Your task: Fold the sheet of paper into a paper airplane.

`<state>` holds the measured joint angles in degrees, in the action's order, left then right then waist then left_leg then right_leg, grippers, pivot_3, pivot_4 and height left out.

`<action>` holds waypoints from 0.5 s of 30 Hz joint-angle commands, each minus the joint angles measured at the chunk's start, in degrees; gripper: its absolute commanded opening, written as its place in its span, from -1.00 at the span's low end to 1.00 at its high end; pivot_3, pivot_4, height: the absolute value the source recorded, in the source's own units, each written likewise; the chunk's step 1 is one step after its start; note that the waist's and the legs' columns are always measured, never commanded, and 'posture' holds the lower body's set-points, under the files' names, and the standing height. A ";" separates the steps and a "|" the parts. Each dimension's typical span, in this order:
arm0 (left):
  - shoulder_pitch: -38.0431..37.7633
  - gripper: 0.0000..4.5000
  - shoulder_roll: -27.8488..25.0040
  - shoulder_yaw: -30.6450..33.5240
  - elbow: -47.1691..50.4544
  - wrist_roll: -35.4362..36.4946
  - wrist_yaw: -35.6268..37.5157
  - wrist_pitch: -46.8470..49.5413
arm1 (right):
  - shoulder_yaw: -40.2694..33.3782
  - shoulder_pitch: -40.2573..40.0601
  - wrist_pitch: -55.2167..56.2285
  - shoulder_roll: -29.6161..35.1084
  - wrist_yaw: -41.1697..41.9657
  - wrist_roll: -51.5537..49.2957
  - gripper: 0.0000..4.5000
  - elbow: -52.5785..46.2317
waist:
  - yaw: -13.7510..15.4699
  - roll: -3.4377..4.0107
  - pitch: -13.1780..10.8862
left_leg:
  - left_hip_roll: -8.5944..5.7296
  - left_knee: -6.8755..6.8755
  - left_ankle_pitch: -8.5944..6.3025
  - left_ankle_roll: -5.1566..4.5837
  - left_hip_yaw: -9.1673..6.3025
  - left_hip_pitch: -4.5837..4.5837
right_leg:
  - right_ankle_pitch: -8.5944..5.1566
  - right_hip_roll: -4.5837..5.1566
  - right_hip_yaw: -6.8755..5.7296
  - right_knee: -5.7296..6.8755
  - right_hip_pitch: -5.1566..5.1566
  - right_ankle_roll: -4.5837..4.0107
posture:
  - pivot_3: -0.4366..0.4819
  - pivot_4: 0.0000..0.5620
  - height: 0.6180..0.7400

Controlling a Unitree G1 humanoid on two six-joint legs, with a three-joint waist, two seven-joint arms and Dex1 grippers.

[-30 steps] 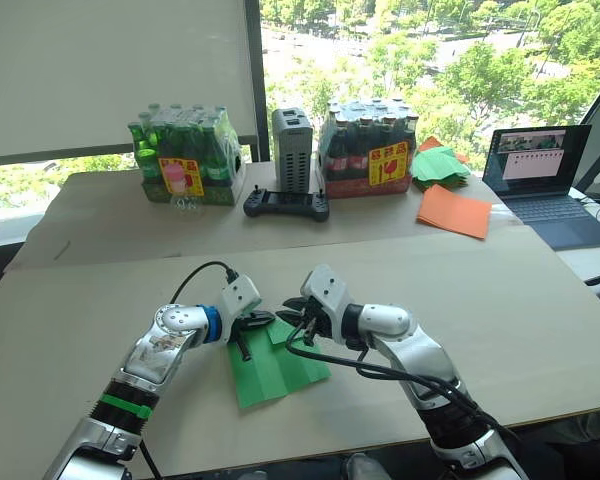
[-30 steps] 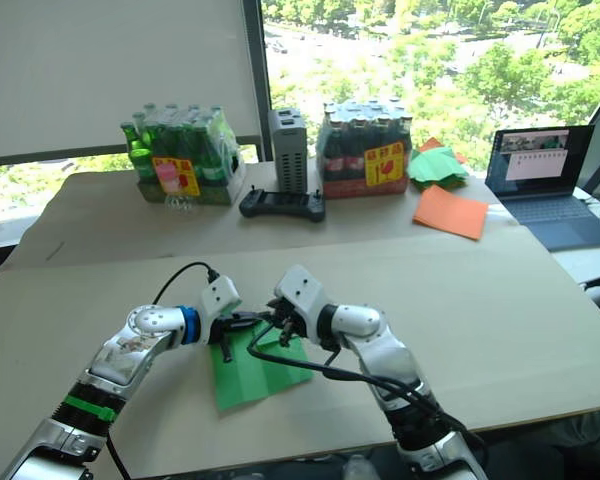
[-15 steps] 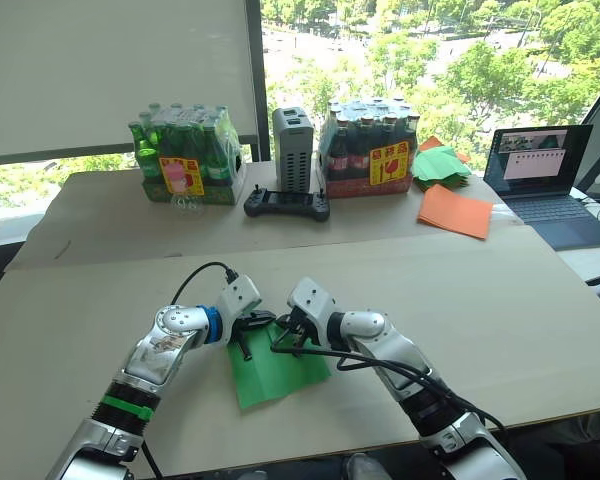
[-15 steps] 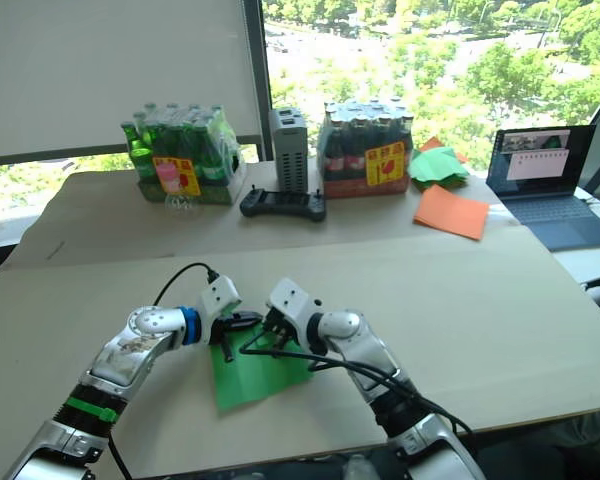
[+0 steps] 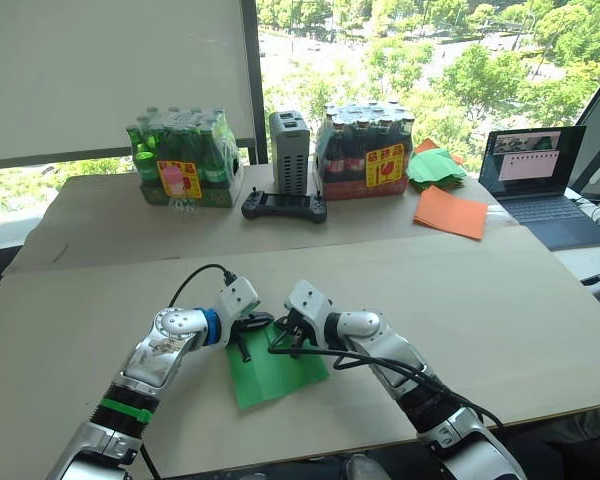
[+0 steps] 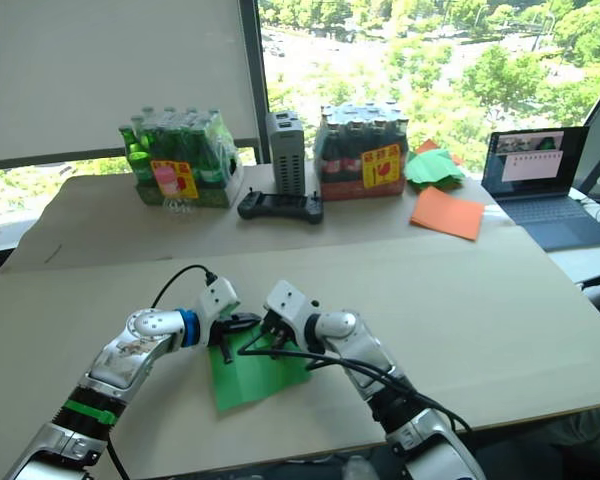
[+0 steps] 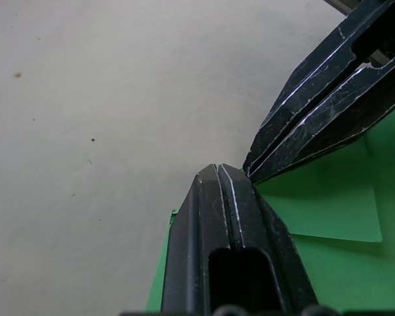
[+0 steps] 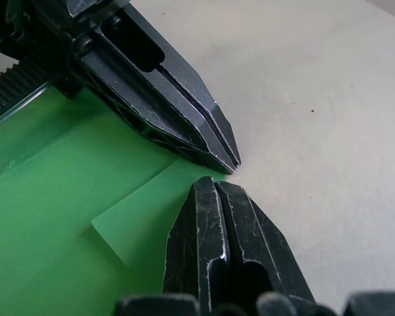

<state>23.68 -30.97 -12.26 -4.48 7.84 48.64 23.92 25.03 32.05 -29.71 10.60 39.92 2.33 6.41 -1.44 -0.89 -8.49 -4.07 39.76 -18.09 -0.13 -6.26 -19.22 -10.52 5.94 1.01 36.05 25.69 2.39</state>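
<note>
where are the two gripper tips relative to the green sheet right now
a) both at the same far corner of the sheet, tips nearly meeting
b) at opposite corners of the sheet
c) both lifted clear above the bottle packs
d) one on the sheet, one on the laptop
a: in the right wrist view the right gripper and the left gripper nearly meet tip to tip, fingers closed, at one corner of the sheet of paper on the table.

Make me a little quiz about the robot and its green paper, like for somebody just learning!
1. True or false: the sheet of paper lies flat on the table.
2. Which gripper's fingers are shut: left gripper, right gripper, or both?
3. What colour is the loose sheet beside the laptop?

Key: 1 true. 2 both, tips meeting at the paper's far edge. 3 orange.
</note>
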 commanded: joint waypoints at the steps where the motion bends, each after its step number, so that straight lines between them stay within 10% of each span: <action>1: -1.48 -1.00 -0.67 -1.03 -1.49 -1.68 0.21 0.62 | 1.95 -1.87 -3.79 1.64 0.74 1.35 -0.99 0.26 | 0.03 0.00 0.05 | 0.00 0.00 0.00 -0.01 0.00 0.00 | 0.00 0.00 0.00 0.00 0.00 0.00 | -0.05 -0.47 0.74; 15: -1.74 -1.00 -0.12 -1.77 -1.93 -2.14 0.65 0.02 | 1.85 -6.38 -8.50 6.38 1.21 0.49 -0.99 -6.63 | 0.32 0.00 0.23 | 0.00 -0.03 -0.13 -0.20 -0.05 0.35 | -0.06 0.00 -0.06 -0.22 -0.55 0.09 | -0.05 -0.47 0.74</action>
<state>23.46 -30.75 -12.73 -4.63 7.08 48.93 23.58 26.02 27.88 -34.48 15.49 40.54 2.37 -1.82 -1.12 -0.88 -8.26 -4.07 39.73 -18.22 -0.34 -6.31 -18.84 -10.59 5.94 0.95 35.83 25.12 2.50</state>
